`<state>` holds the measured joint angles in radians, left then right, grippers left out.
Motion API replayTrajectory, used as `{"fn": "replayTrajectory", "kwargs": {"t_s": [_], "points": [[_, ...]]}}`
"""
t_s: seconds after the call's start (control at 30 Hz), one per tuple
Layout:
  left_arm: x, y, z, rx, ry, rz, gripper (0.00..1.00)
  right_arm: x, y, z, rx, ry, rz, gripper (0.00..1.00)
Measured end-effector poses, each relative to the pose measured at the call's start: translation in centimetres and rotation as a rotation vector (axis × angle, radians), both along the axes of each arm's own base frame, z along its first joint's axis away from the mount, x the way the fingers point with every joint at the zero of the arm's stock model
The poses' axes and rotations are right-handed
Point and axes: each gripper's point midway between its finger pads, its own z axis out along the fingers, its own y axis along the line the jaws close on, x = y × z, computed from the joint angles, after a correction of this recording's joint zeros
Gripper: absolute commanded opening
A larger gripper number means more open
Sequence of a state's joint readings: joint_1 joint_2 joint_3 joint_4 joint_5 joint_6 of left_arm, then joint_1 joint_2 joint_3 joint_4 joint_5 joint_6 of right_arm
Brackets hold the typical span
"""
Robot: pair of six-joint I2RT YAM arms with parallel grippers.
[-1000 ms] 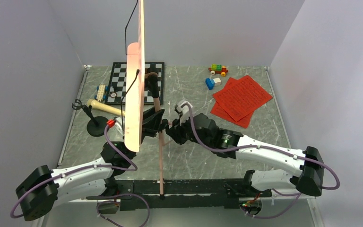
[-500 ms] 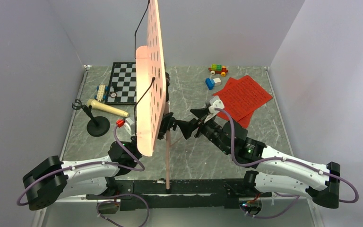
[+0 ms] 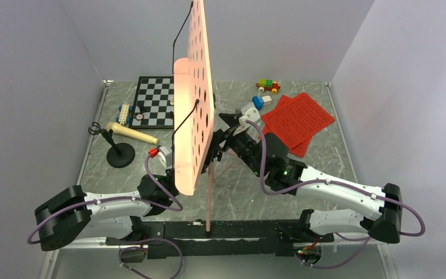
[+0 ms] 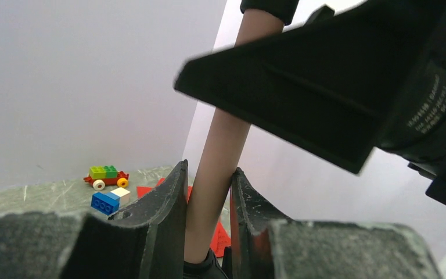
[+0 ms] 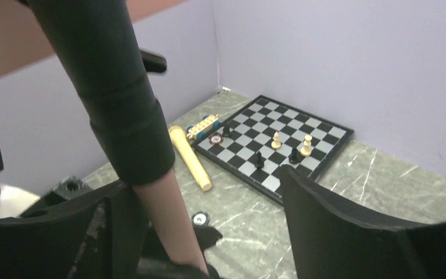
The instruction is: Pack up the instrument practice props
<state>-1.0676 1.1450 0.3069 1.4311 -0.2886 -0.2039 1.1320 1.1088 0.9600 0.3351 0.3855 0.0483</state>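
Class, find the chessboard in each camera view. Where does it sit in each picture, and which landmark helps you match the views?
Top external: the chessboard lies upper left of centre, its right edge hidden behind the pink panel.
Left wrist: not in this picture.
Right wrist: the chessboard lies right of centre, near the far wall.
Shared landmark: the stand pole, which shows in all three views.

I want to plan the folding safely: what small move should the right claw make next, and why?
Probably close the right claw on the pinkish pole of the pink perforated tripod music stand, below its black sleeve. The left claw clamps that pole, while the right claw stands open with it beside one finger.
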Motion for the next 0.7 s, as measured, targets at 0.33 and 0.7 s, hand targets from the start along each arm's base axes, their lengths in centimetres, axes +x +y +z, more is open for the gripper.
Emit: {"fn": "replayTrajectory", "kwargs": {"t_s": [0.33,0.7], "points": [[-0.1,-0.1,0.0,-0.003,0.013,0.001,0.15,-0.9,2.5,1.3,-0.033,-0.083,0.084,0.12],[-0.3,0.6,-3.7,0.083,0.172,0.001,0.7,-1.0,0.2,1.3,-0.027,-0.102,0.072,0.0]]}}
